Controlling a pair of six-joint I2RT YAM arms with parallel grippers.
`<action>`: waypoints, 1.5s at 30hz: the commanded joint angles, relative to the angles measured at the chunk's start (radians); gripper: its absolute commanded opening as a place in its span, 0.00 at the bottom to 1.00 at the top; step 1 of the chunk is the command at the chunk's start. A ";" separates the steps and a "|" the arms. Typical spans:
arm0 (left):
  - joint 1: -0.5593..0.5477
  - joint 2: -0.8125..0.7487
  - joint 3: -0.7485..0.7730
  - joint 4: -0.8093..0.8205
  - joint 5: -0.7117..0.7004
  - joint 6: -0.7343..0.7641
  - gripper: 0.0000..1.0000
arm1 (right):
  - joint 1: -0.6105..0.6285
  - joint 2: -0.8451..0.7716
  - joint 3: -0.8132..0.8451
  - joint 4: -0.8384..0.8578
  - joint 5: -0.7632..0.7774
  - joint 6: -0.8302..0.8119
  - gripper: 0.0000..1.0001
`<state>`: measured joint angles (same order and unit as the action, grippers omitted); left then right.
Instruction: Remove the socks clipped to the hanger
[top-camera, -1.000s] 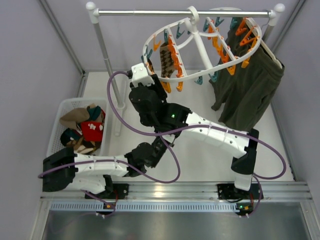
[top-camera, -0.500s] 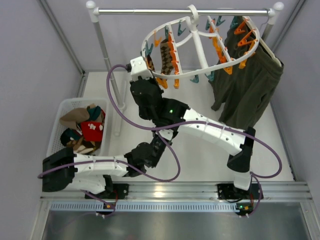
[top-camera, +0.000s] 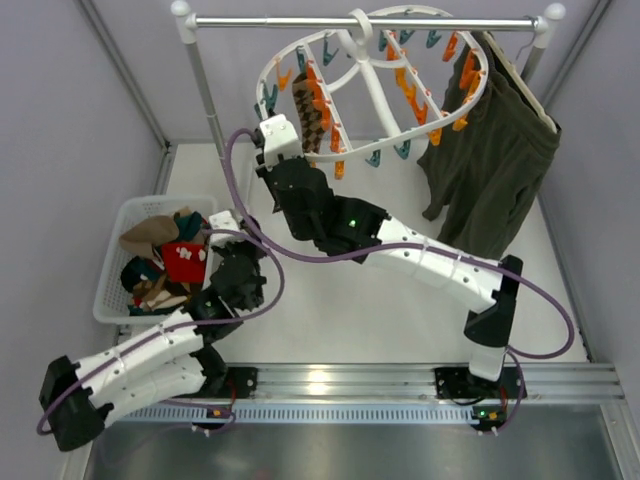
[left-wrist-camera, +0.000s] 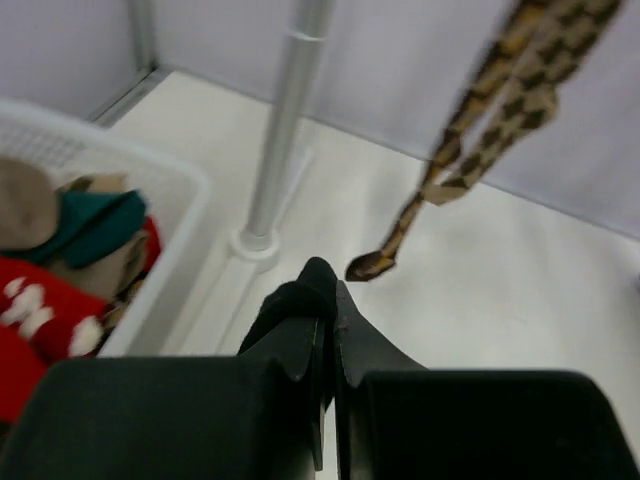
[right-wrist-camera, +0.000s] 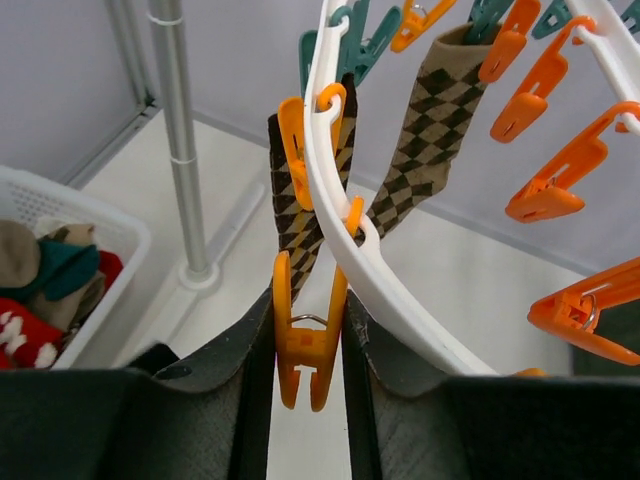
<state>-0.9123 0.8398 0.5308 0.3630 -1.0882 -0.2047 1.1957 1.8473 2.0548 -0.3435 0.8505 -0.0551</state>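
Observation:
The round white hanger (top-camera: 372, 98) hangs tilted from the rail, with a brown-tan argyle sock (top-camera: 309, 110) clipped near its left side. My right gripper (top-camera: 284, 126) reaches up to that rim (right-wrist-camera: 340, 215). It is shut on an orange clip (right-wrist-camera: 308, 335) hanging from the rim, right in front of one argyle sock (right-wrist-camera: 298, 225). A second argyle sock (right-wrist-camera: 432, 125) is clipped further back. My left gripper (left-wrist-camera: 325, 275) is shut on a black sock, in the air right of the basket (top-camera: 112, 238) and below the dangling sock toe (left-wrist-camera: 372, 265).
The white basket (left-wrist-camera: 170, 175) holds red-and-white (top-camera: 183, 262), teal and tan socks. The rail's left post (left-wrist-camera: 285, 120) stands between the basket and the hanger. Dark green shorts (top-camera: 490, 170) hang at the right end of the rail (top-camera: 270, 22).
The left arm has swung left from the middle to beside the basket. The hanger has swung left. The right gripper has followed it and closed on the orange clip.

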 joint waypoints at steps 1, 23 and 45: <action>0.165 -0.117 0.075 -0.425 -0.047 -0.368 0.00 | -0.010 -0.103 -0.041 0.037 -0.169 0.040 0.27; 1.033 0.130 0.241 -0.705 0.344 -0.571 0.76 | -0.110 -0.460 -0.378 0.063 -0.766 0.152 0.37; 0.919 0.077 0.158 -0.066 1.454 -0.294 0.98 | -0.168 -0.645 -0.553 0.009 -0.906 0.158 0.47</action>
<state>0.0731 0.8948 0.7250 0.0860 0.2626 -0.5762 1.0378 1.2617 1.5192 -0.3523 -0.0200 0.0910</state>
